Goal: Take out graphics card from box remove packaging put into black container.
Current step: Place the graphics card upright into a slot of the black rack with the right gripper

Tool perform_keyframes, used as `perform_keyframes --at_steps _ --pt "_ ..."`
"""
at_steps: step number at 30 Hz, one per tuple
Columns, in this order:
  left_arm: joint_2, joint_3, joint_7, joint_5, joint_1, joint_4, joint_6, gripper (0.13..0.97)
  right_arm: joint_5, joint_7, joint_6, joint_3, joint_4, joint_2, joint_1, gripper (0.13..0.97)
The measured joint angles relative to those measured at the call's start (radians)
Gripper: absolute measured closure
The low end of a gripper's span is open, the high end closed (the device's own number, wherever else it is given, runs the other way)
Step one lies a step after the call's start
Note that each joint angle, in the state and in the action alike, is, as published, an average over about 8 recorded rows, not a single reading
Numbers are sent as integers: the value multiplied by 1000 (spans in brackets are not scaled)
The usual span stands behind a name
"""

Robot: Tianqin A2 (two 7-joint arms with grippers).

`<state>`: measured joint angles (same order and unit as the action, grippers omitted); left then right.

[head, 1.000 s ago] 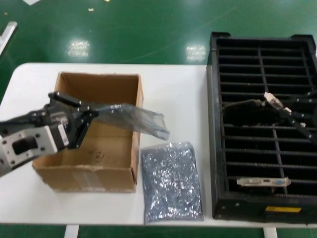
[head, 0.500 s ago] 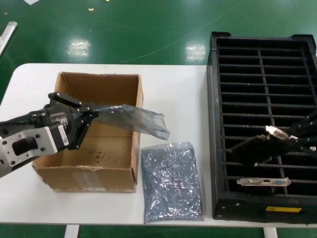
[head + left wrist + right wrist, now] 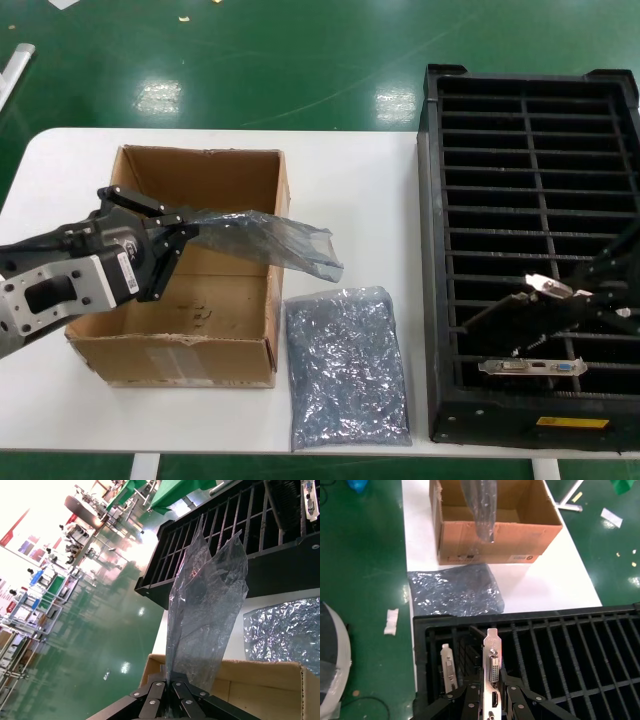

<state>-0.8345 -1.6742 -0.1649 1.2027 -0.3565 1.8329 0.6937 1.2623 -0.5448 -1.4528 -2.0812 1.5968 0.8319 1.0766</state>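
My right hand (image 3: pixel 487 700) is closed on the graphics card (image 3: pixel 520 305) at its bracket end, and in the last second it has brought the card down toward me along the black container (image 3: pixel 440 250). The card now hangs tilted over the slots near the yellow-label end, just above the second card (image 3: pixel 530 367) already seated there. I judge the insertion is close, but the card is not yet in a slot.

My left hand (image 3: pixel 172 240) has not moved. It stays clamped on the empty packaging (image 3: pixel 270 243), which stretches over the box (image 3: pixel 170 350) and past its edge. A silvery speckled bag (image 3: pixel 345 365) lies on the tabletop (image 3: pixel 350 190) just beside the box.

From the head view the right arm is mostly cut off at the edge. Which slot the card's lower edge is aimed at, I cannot tell.
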Motion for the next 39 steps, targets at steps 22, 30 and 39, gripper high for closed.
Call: perform_keyframes --at_steps 22,30,39 --pt "0 0 0 0 0 0 0 959 -89 42 3 -55 -88 -45 27 908" --pt "0 0 0 0 0 0 0 959 -125 63 20 -72 -106 -59 27 908" --pt "0 0 0 0 0 0 0 959 -173 75 40 -96 -98 -77 22 908"
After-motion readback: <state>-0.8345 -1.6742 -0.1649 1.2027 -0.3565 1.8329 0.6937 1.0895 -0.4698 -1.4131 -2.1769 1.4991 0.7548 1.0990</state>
